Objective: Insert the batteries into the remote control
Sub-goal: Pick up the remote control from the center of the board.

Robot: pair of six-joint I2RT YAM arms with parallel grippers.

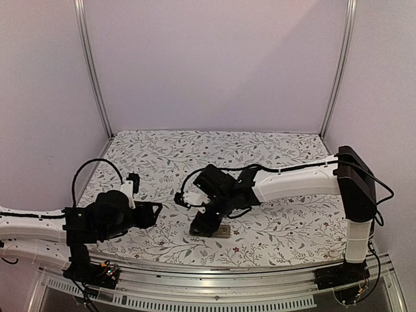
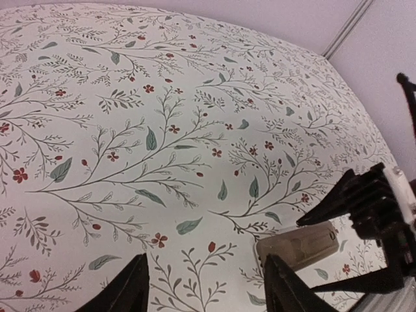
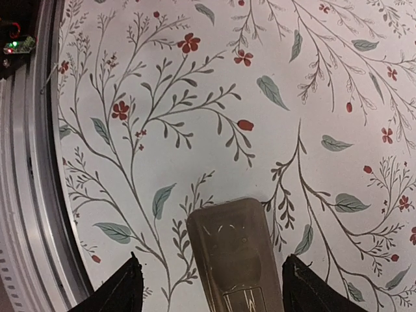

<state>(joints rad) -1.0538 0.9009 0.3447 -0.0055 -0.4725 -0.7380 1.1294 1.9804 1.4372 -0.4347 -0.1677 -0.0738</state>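
Set astride the remote control (image 3: 234,247), grey-tan underside up toward the floral counter's (image 3: 162,65) near edge, with right pincer (image 3: 211,263) apart. Holding left pincer (image 2: 206,266) apart too, empty, further left.

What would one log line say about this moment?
right tool: open, straddling remote control, underside up | left tool: open, over cloth | batteries: unseen

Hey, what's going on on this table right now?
The right claw hangs open over the remote control, which lies grey-tan underside up on the floral cloth near the front edge, not gripped. The left claw is open and empty, off to its side. No batteries are visible.
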